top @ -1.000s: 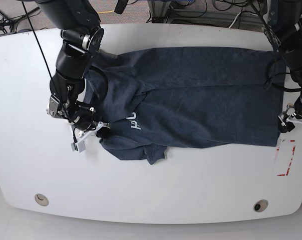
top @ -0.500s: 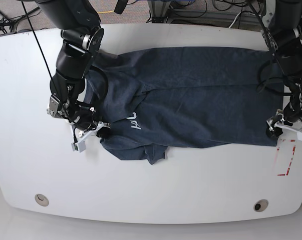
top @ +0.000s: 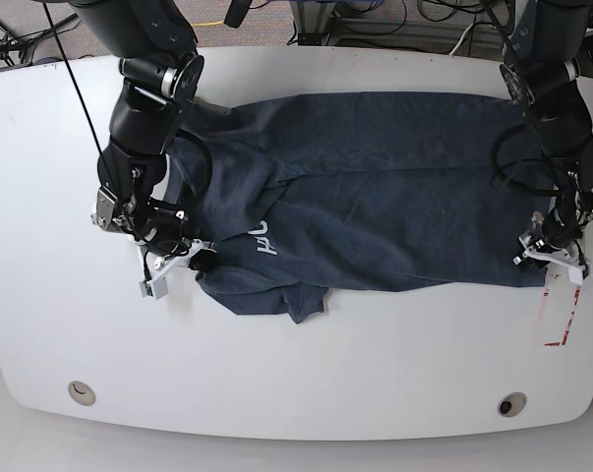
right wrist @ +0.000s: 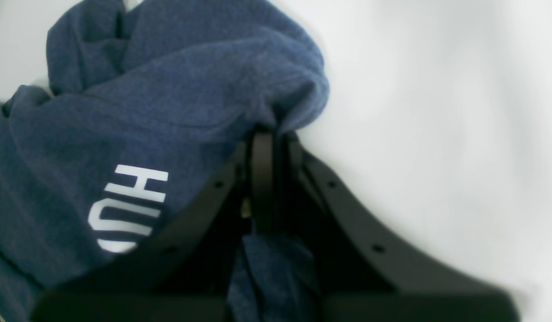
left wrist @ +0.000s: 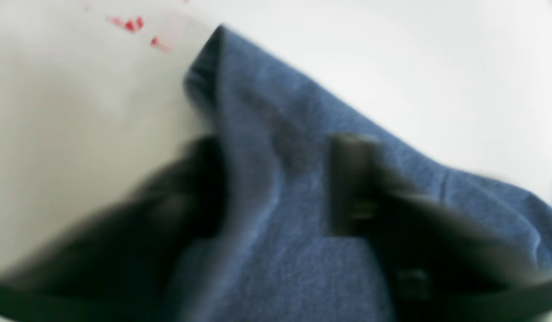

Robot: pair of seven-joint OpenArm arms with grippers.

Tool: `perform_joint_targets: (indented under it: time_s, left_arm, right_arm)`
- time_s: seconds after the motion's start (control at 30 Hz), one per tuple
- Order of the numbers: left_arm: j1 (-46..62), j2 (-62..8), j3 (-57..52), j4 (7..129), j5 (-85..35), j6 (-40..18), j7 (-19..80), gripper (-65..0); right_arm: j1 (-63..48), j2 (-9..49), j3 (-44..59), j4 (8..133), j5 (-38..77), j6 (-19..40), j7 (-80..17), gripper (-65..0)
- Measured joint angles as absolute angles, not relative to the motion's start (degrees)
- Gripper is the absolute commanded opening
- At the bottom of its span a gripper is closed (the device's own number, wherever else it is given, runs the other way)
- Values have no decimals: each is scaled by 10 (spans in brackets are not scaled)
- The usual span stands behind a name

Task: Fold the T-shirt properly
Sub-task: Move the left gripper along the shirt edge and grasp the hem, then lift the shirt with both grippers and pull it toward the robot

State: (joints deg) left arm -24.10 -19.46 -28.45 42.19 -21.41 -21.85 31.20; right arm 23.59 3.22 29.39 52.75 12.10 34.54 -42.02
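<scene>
The dark blue T-shirt (top: pixel 375 187) lies spread across the white table (top: pixel 306 374), with its left side bunched and white letters (top: pixel 265 239) showing. My right gripper (top: pixel 193 258) sits at that bunched near-left edge. In the right wrist view it (right wrist: pixel 269 138) is shut on a fold of the T-shirt (right wrist: pixel 146 89), next to the letters (right wrist: pixel 128 205). My left gripper (top: pixel 544 264) is at the shirt's near-right corner. The blurred left wrist view shows its fingers (left wrist: pixel 347 179) still apart, with a ridge of T-shirt (left wrist: pixel 276 223) between them.
A white label with red marks (top: pixel 560 310) lies on the table just right of the shirt's corner, and the left wrist view also shows this label (left wrist: pixel 133 24). Two round holes (top: pixel 80 392) (top: pixel 511 404) sit near the front edge. Cables run behind the table.
My left arm has moved in from the table's right edge to the shirt's near-right corner, and its jaws have narrowed around the cloth. The right arm has not moved.
</scene>
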Motion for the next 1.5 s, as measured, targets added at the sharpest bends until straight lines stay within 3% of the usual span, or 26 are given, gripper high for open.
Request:
perform_joint_targets:
  time_s: [0.13, 0.47, 0.63, 0.97, 1.23, 1.5]
  left_arm:
    - [-238, -194, -284, 422, -214, -218, 312, -644]
    - [-238, -194, -284, 422, -214, -219, 317, -646]
    - [-231, -196, -284, 434, -213, -218, 349, -646]
    - [-157, -192, -283, 653, -216, -220, 404, -646]
    - [-163, -178, -283, 819, -229, -230, 461, -646]
    - [-216, -181, -243, 914, -217, -225, 501, -646]
  right_arm:
    - [236, 32, 294, 528, 121, 345, -420, -650]
    - [236, 32, 294, 528, 121, 345, -421, -650]
    - [214, 30, 292, 592, 103, 340, -460, -650]
    - [199, 29, 291, 755, 103, 337, -556, -650]
    - [220, 51, 288, 847, 103, 341, -609, -650]
    - [303, 96, 217, 868, 108, 342, -614, -650]
